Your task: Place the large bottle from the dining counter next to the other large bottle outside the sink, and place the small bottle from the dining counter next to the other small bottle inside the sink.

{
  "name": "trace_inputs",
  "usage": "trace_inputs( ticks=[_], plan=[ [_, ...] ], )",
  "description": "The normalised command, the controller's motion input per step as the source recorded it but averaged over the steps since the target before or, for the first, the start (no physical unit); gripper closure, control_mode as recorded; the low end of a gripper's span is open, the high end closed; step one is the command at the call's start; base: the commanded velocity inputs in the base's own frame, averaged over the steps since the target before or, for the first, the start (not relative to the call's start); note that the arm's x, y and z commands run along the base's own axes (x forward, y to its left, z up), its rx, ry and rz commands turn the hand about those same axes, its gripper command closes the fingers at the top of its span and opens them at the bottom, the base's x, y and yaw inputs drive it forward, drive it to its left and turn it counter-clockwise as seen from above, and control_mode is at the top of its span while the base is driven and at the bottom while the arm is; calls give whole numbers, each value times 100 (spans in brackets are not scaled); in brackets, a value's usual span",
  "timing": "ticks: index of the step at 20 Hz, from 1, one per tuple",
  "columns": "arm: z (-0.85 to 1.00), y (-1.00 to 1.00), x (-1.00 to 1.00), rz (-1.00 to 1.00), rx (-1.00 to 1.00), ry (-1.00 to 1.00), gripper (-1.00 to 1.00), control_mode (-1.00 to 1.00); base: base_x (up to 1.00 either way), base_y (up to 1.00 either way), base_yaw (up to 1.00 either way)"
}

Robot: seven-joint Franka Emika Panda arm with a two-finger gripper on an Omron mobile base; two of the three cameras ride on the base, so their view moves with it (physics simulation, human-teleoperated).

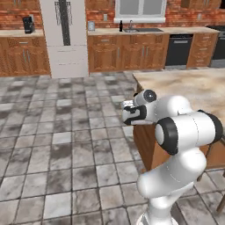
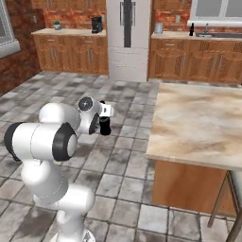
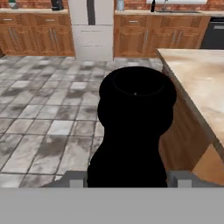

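Holding large bottle (image 3: 133,131) pinched in my gripper (image 2: 105,124), above tiled floor (image 1: 57,132), beside dining counter (image 2: 198,123); other large bottle (image 1: 121,26) stands near sink (image 1: 143,30) far ahead.

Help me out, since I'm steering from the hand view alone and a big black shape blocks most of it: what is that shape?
Observer: It's the large bottle, gripped in the gripper and lifted off any surface.
Operator: Where is the hand relative to the island?
Observer: It is over the floor tiles, clear of the edge of the dining counter, with the arm folded close to the base.
Operator: Can you see the sink from there?
Observer: Yes, the sink is set in the far cabinet counter under the window, and the other large bottle stands just outside it.
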Motion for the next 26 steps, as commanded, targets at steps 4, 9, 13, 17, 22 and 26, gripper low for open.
trace_inputs(
  ticks=[4,9,13,17,22,26],
  plan=[
    [0,0,0,0,0,0,100,100,58,77,1],
    [0,0,0,0,0,0,100,100,94,48,0],
    [0,0,0,0,0,0,100,100,100,21,0],
    [0,0,0,0,0,0,100,100,100,16,0],
    [0,0,0,0,0,0,100,100,100,12,-1],
    [0,0,0,0,0,0,100,100,100,9,-2]
  ],
)
